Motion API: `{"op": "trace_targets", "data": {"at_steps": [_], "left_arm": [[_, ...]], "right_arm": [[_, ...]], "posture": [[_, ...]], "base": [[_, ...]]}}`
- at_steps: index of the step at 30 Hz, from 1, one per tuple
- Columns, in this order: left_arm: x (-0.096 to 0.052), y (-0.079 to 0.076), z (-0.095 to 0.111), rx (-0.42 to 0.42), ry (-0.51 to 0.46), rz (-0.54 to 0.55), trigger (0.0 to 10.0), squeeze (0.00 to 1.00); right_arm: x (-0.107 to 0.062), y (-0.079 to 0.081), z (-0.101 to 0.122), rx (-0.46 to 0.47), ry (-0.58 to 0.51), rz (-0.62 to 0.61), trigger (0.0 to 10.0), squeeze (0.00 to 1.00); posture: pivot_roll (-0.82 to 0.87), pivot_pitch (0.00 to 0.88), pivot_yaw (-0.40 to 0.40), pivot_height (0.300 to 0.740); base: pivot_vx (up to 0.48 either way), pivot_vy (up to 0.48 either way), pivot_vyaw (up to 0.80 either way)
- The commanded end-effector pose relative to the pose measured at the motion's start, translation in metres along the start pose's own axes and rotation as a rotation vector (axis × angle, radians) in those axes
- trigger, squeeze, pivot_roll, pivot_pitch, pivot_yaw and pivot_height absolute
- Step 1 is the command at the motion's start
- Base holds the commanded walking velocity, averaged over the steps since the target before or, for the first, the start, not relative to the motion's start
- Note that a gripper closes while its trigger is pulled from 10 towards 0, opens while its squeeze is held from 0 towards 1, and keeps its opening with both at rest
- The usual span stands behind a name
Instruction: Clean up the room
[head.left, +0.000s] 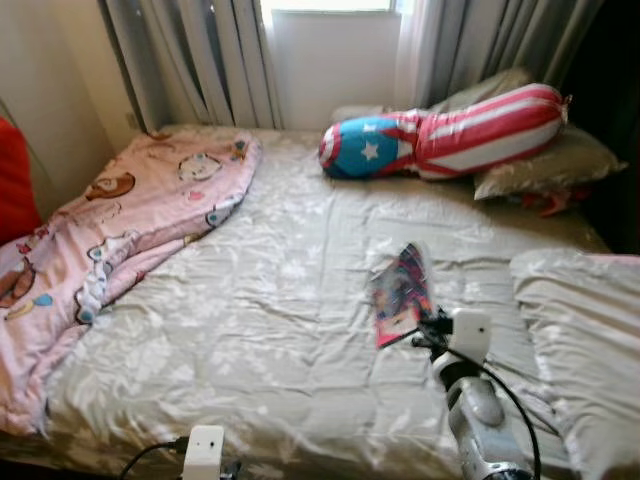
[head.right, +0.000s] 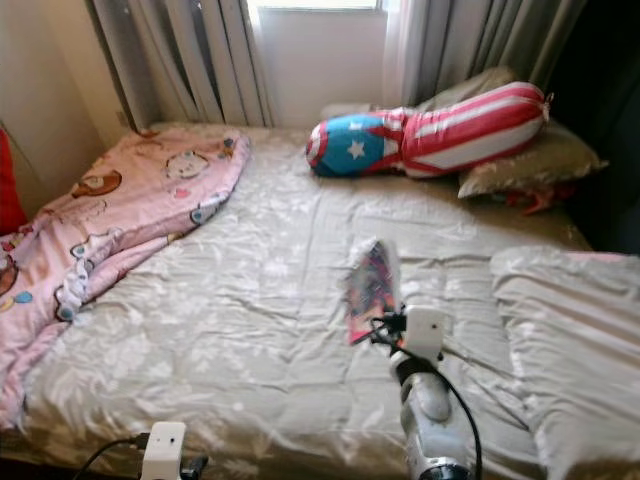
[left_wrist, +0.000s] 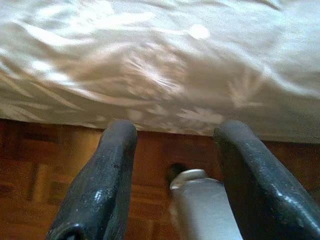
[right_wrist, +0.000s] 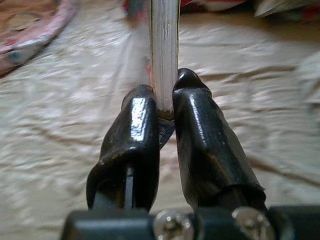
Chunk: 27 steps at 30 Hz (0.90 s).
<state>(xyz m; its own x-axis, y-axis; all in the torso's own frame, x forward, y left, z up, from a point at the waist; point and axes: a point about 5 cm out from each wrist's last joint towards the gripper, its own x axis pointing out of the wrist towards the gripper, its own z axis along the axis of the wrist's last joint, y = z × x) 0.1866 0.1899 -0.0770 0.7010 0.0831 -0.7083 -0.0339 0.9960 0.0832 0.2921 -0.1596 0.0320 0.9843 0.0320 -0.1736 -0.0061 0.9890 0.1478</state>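
Observation:
A thin colourful book (head.left: 402, 290) is tilted up off the beige bedspread (head.left: 270, 300) at the bed's middle right. My right gripper (head.left: 428, 326) is shut on the book's near edge. In the right wrist view, both black fingers (right_wrist: 135, 125) pinch the book's white page edge (right_wrist: 165, 45). My left gripper (left_wrist: 175, 135) stands open with nothing in it, low at the near edge of the bed over wooden floor (left_wrist: 30, 170).
A pink cartoon-print blanket (head.left: 120, 230) lies bunched along the bed's left side. A red, white and blue star bolster (head.left: 440, 135) and grey pillows (head.left: 545, 165) sit at the head, under the curtained window. Another pale pillow (head.left: 585, 330) lies at the right.

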Motion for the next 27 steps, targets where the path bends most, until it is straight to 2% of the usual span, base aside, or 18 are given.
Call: {"op": "trace_targets", "data": {"at_steps": [1, 20, 27], "left_arm": [[-0.0012, 0.0108, -0.0035, 0.012, 0.020, 0.026, 10.0, 0.00], [-0.0018, 0.0142, -0.0052, -0.014, 0.030, 0.018, 10.0, 0.00], [-0.0014, 0.0128, -0.0049, -0.013, 0.033, 0.017, 10.0, 0.00]], "right_arm": [[0.0053, 0.0090, 0.0107, 0.008, -0.047, 0.027, 10.0, 0.00], [0.0058, 0.0051, 0.0111, 0.000, -0.044, -0.012, 10.0, 0.00], [0.0068, 0.0054, 0.0107, 0.001, -0.035, -0.002, 10.0, 0.00]], "posture": [[0.00, 0.000, -0.030, 0.732], [0.00, 0.000, -0.031, 0.732], [0.00, 0.000, -0.030, 0.732]], "base": [[0.000, -0.240, 0.00], [0.000, -0.013, 0.00], [0.000, 0.000, -0.77]]}}
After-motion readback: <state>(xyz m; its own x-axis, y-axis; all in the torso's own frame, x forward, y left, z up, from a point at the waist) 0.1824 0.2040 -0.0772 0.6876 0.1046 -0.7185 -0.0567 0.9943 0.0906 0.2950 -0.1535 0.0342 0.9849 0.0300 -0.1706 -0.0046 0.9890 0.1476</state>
